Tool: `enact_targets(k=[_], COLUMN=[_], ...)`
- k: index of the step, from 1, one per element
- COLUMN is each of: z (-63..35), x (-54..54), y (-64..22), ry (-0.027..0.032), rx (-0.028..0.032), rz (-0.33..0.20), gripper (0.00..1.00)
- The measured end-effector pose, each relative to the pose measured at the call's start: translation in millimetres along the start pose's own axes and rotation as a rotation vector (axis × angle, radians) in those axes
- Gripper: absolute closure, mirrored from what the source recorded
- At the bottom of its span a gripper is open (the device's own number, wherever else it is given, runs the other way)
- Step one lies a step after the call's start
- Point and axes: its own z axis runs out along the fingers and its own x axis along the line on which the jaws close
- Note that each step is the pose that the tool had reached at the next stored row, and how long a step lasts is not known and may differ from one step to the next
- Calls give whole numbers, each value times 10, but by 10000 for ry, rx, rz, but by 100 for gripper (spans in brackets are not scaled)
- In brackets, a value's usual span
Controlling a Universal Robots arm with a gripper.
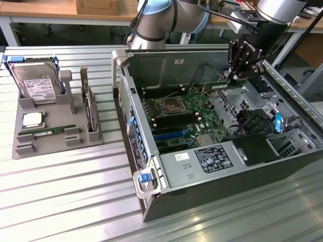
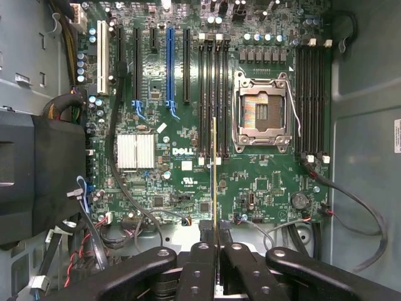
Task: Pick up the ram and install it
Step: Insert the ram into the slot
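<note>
Above the open case (image 1: 166, 60), the gripper (image 1: 233, 78) hung with its fingers clamped on the ram (image 1: 217, 85), which it held by one long edge, lying level and raised off the motherboard (image 1: 181, 118), seated in no slot. In the wrist view the gripper (image 2: 216, 248) had its two inner fingers (image 2: 200, 263) pressed against either face of the ram (image 2: 215, 175), seen edge-on as a thin strip. That strip ran roughly in line with the bank of black slots (image 2: 213, 94) beside the socket (image 2: 263, 116), over the motherboard (image 2: 182, 182). The socket (image 1: 169, 106) stood uncovered. At the exterior view's left, well apart from the case, a grey tray (image 1: 30, 146) sat on the slatted table (image 1: 75, 201). It carried a hard drive (image 1: 35, 83) standing on edge, a silver chip (image 1: 33, 120) lying flat, a second green stick (image 1: 48, 132) lying in a groove, and a dark card (image 1: 90, 108) upright.
</note>
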Motion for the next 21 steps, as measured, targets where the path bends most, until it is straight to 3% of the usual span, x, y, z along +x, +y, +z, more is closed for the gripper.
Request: enact_targets(k=[21], z=[65], x=[3], y=[-3], ry=[0], rx=[0], rz=[0], gripper=[88])
